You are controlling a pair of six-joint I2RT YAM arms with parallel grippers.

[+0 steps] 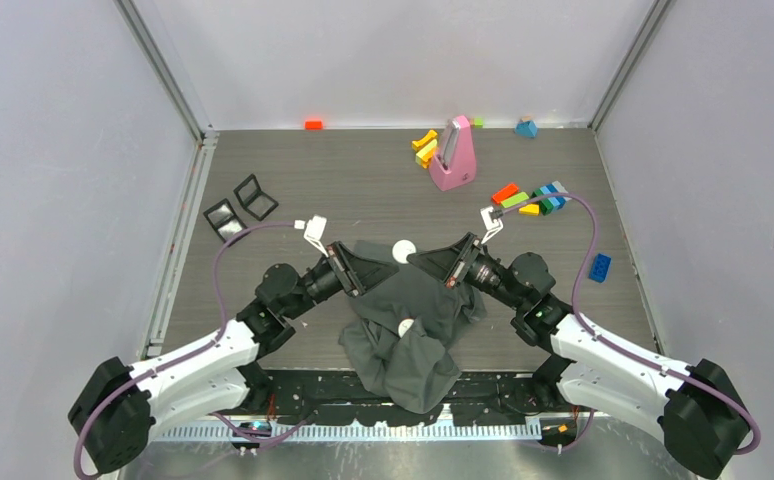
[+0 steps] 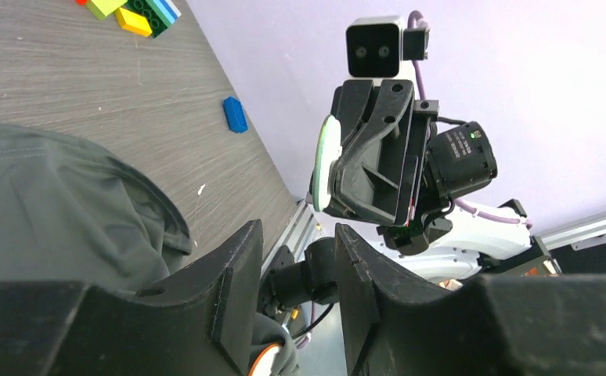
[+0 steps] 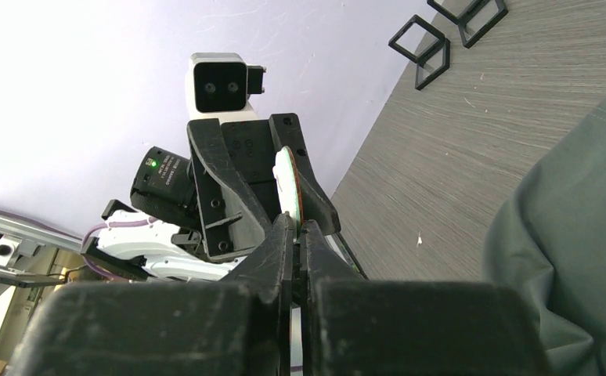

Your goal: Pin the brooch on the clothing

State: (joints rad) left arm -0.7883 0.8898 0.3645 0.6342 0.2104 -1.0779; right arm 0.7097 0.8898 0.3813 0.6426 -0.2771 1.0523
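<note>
The clothing, a dark grey T-shirt (image 1: 408, 340), lies crumpled at the table's near middle and hangs over the front edge. It also shows in the left wrist view (image 2: 57, 211) and the right wrist view (image 3: 574, 235). The brooch (image 1: 404, 250), a round white disc, is gripped edge-on in my shut right gripper (image 1: 421, 260), just above the shirt's far edge. The disc stands up from the right gripper (image 3: 294, 227) as a thin white edge (image 3: 286, 184). My left gripper (image 1: 361, 268) is open, facing the right one, with fabric beside its left finger (image 2: 229, 290). A second white, orange-rimmed disc (image 1: 404, 326) rests in the shirt folds.
A pink wedge-shaped object (image 1: 452, 155) stands at the far middle with yellow bricks (image 1: 425, 148) beside it. Coloured bricks (image 1: 531, 198) lie at the far right, a blue brick (image 1: 599, 267) at the right, an orange one (image 1: 313, 125) at the back. Two black wire frames (image 1: 240, 208) lie left.
</note>
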